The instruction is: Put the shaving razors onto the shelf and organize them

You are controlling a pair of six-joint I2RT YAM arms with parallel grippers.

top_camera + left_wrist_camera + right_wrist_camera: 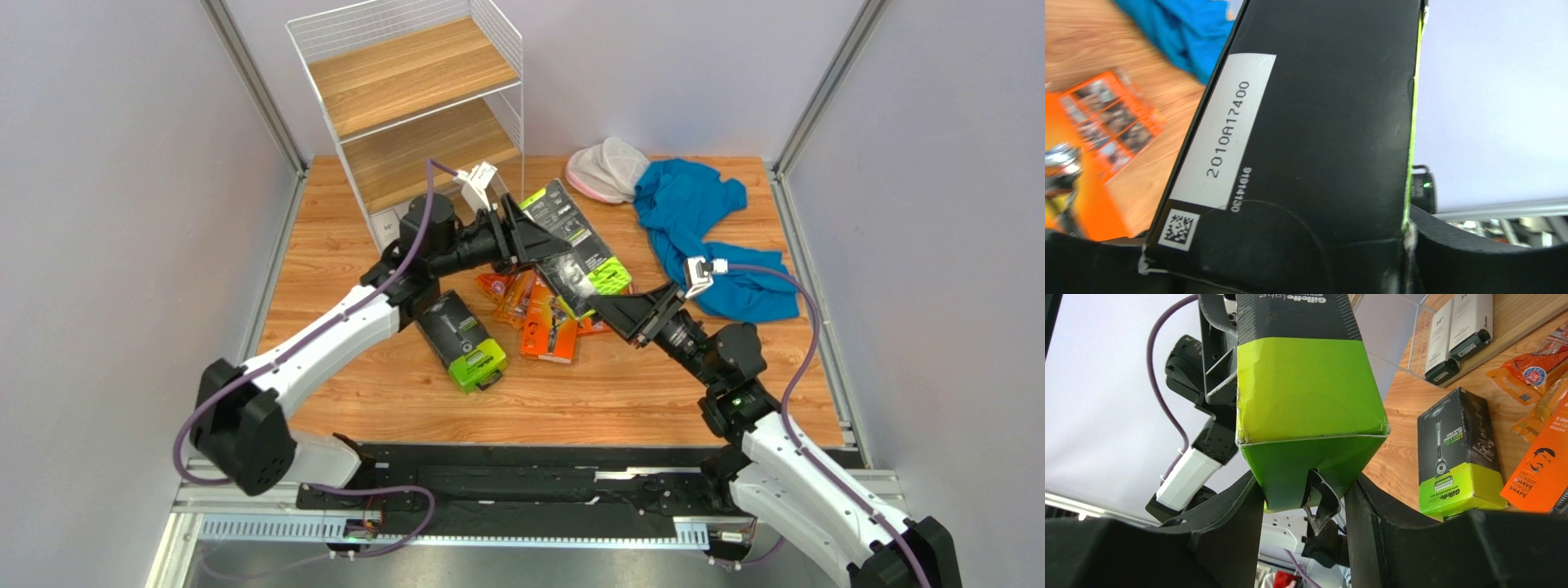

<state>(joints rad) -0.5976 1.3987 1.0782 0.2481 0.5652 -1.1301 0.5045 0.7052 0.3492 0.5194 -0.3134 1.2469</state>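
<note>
A black razor pack with a lime-green end (570, 239) is held in the air between both grippers, just right of the shelf (411, 74). My left gripper (525, 235) is opening around its black end, which fills the left wrist view (1321, 122). My right gripper (620, 306) is shut on its green end (1303, 386). A second black and lime pack (464, 337) lies flat on the table, and it also shows in the right wrist view (1459, 453). Several orange packs (548, 325) lie in a heap under the held pack. The shelf's two upper tiers are bare.
Two slim grey-white boxes (1456, 331) stand on the shelf's bottom tier. A blue cloth (705, 233) and a white mesh item (607, 172) lie at the back right. Grey walls close in the table on both sides.
</note>
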